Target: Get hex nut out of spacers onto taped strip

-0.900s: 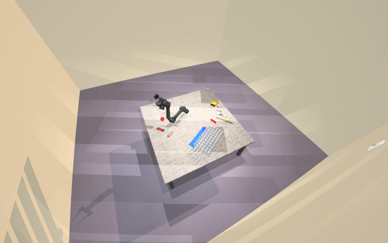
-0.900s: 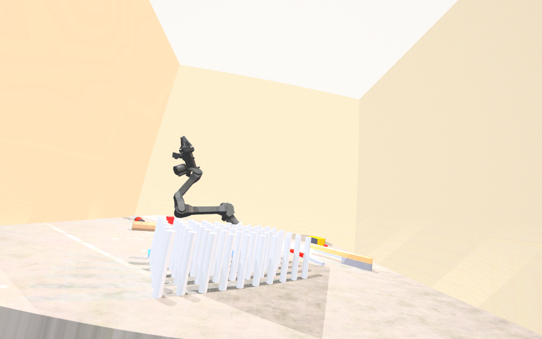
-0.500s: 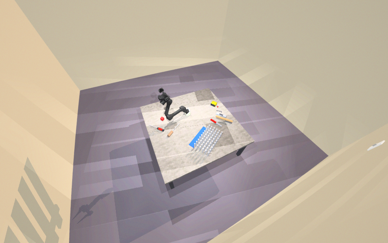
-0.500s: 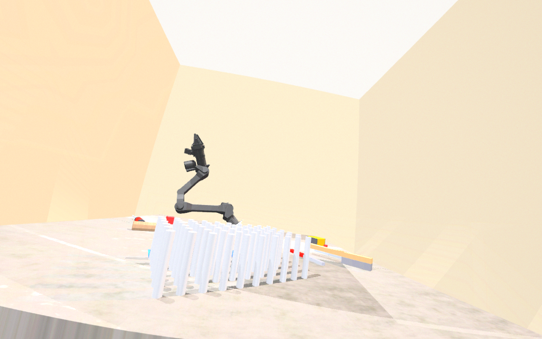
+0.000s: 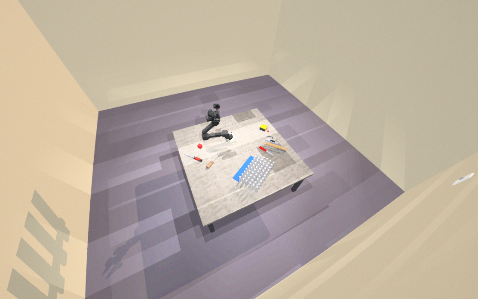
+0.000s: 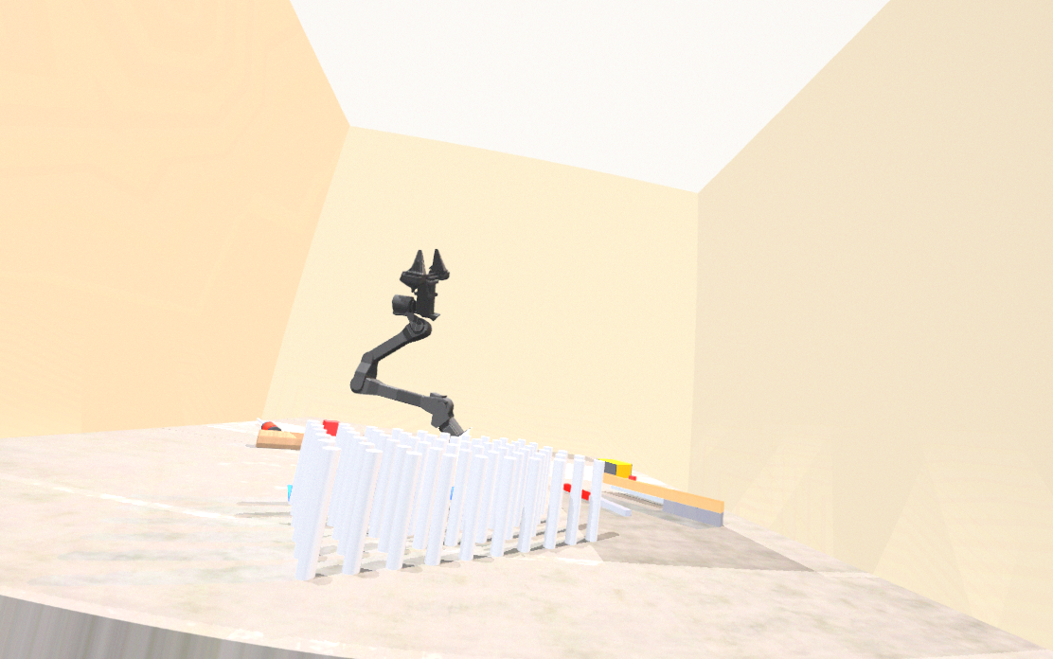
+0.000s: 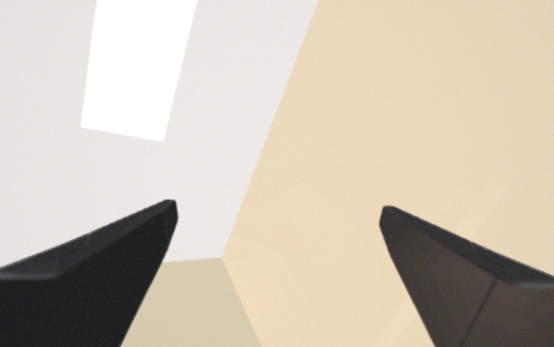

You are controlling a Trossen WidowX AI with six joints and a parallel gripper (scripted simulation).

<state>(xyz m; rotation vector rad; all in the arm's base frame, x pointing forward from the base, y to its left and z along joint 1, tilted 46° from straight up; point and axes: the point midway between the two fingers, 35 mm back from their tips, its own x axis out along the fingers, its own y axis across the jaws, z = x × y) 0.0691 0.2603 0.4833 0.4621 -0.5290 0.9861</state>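
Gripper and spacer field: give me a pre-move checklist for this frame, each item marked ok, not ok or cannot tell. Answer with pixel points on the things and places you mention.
1. Gripper point(image 6: 428, 252) point(image 7: 280, 211) open, nothing between the fingers: ok.
2. Gripper pointed down toward the tools: not ok, its fingers point upward.
3. Arm point(image 5: 211, 135) point(image 6: 392, 393) away from the metal spacers point(image 5: 256, 172) point(image 6: 437, 508): ok, it stands apart from them in the top view.
4. Spacers upright: ok for those in view; some are partly hidden.
5. Hex nut located: cannot tell, it is not discernible in any view.
6. Blue strip point(image 5: 243, 168) beside the spacers unobstructed by tools: ok.
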